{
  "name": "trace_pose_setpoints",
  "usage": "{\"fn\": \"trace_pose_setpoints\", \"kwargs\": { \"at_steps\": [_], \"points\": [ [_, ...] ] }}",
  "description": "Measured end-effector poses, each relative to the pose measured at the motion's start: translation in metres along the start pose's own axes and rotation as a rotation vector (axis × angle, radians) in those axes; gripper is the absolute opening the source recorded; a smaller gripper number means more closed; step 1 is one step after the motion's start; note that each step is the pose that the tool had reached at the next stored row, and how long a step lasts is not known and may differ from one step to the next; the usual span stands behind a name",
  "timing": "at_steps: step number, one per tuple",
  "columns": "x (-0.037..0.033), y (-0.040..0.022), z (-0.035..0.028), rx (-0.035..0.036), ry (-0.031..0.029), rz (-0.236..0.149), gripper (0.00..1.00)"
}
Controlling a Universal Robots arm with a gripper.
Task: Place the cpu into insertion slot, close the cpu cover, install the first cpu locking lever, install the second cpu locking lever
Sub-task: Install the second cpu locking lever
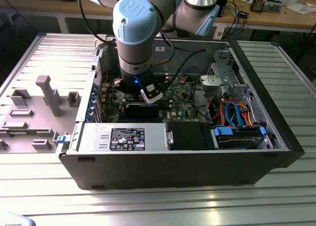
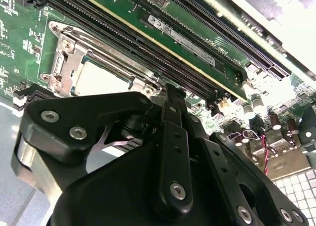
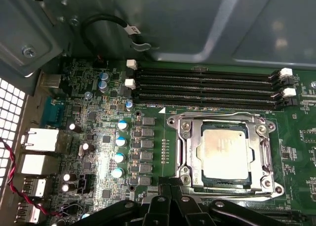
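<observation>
You have the arm reaching down into the open computer case, its gripper low over the green motherboard. In the first wrist view the cpu, dull silver and square, lies flat in the insertion slot, and the cpu cover is folded down around it, its silvery frame bordering the chip on all sides. The gripper sits just beside the socket's near edge, black fingers drawn close together with nothing visible between them, so read it as clenched and empty. Long black memory slots run alongside the socket's far edge. In the exterior view a grey fixture tray lies on the exterior view's left, outside the case
</observation>
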State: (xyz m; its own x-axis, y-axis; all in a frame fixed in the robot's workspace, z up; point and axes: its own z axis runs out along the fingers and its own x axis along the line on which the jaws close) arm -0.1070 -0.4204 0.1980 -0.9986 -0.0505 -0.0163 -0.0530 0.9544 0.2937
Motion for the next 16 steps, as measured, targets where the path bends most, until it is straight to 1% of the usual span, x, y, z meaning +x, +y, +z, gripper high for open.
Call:
{"fn": "trace_pose_setpoints", "kwargs": {
  "at_steps": [1, 2, 3, 9, 11, 16],
  "points": [
    [0.0009, -0.0004, 0.0030, -0.0009, -0.0001, 0.000, 0.11],
    [0.0010, -0.0009, 0.0032, 0.0025, 0.0001, 0.000, 0.11],
    [0.0009, -0.0003, 0.0011, 0.0031, 0.0000, 0.000, 0.11],
    [0.0010, 0.0009, -0.0027, 0.0033, 0.0000, 0.000, 0.11],
    [0.0011, 0.0018, -0.0055, 0.0034, 0.0001, 0.000, 0.11],
    [0.0009, 0.0058, -0.0187, 0.0033, 0.0001, 0.000, 0.11]
  ]
}}
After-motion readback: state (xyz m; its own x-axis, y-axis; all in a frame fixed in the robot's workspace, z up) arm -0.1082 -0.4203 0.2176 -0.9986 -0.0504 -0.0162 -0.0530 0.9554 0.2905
